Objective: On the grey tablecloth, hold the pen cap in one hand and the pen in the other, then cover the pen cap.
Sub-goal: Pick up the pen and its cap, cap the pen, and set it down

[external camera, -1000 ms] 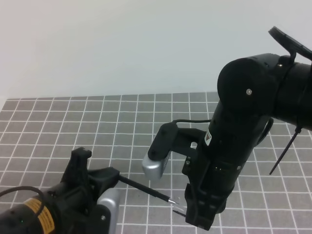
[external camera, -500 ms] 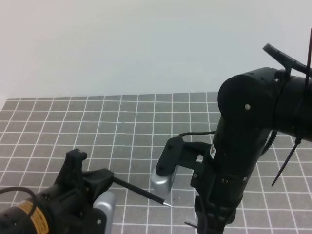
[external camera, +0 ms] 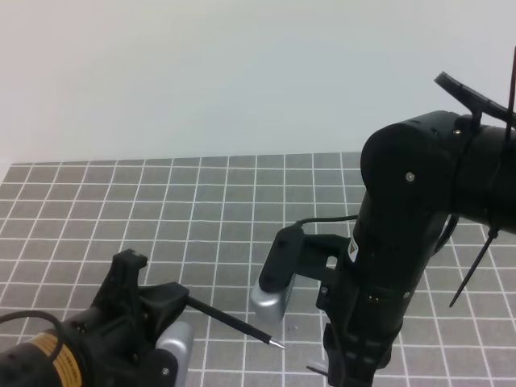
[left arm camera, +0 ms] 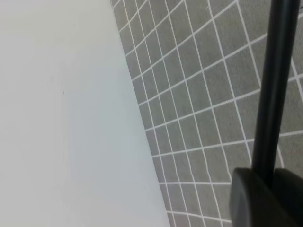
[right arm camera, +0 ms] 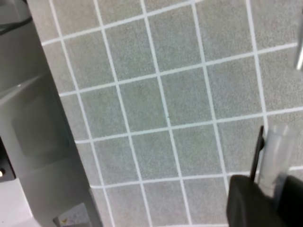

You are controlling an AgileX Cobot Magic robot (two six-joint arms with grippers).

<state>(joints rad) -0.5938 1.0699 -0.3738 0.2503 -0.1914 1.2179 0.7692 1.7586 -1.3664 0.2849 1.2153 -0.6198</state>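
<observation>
The grey tablecloth [external camera: 201,201] with its white grid fills the table. At the lower left my left gripper [external camera: 173,300] is shut on the pen [external camera: 230,322], a slim black stick whose silver tip points right toward the right arm. The left wrist view shows the pen [left arm camera: 277,80] rising out of the shut gripper [left arm camera: 265,189]. My right gripper [external camera: 334,367] hangs low at the bottom edge, a little right of the pen tip. In the right wrist view it [right arm camera: 265,194] is shut on the pen cap [right arm camera: 274,156], a short pale tube with a dark clip.
The bulky black right arm [external camera: 411,210] stands over the right half of the cloth. Its silver camera housing [external camera: 270,298] sits just above the pen tip. A black cable tie [external camera: 472,266] sticks out at the right. A pale wall backs the table.
The right arm has dropped lower and shifted right, so its gripper now sits at the frame's bottom edge. The left gripper and pen sank slightly. Little has moved in the last half second.
</observation>
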